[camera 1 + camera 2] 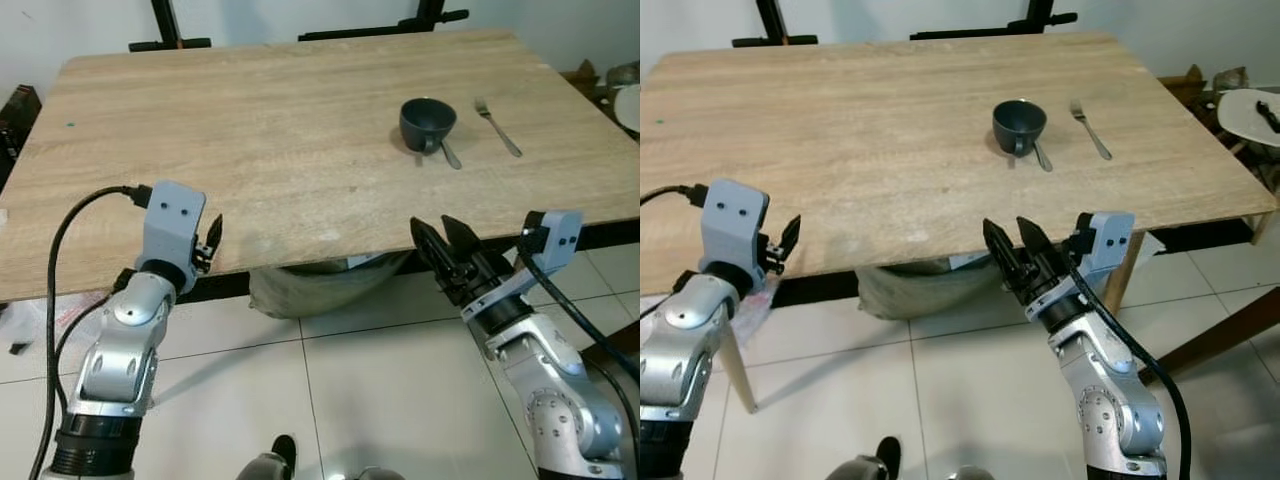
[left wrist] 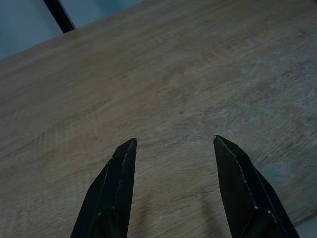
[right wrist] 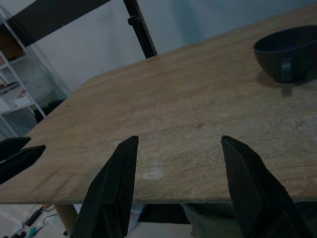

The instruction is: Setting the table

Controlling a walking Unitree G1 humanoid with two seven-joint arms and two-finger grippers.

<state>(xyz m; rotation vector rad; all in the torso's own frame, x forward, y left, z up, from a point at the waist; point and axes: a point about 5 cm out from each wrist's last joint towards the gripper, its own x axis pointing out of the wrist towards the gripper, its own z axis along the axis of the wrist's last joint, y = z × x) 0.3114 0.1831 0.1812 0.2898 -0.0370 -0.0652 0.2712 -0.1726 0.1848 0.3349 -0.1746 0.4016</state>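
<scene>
A dark mug (image 1: 428,122) stands on the wooden table (image 1: 260,150) toward the far right. A spoon (image 1: 450,153) lies against its near side and a fork (image 1: 497,127) lies just right of it. My left gripper (image 1: 213,240) hovers at the table's near edge on the left, open, with bare wood between its fingertips (image 2: 173,141). My right gripper (image 1: 432,226) is open too, held at the near edge, well short of the mug (image 3: 287,59). Neither gripper holds anything.
A grey-green sack (image 1: 320,285) lies on the tiled floor under the table's near edge. Black stand bars (image 1: 380,28) run behind the far edge. A white chair (image 1: 1255,110) stands off the right end. A table leg (image 1: 735,370) descends at the near left.
</scene>
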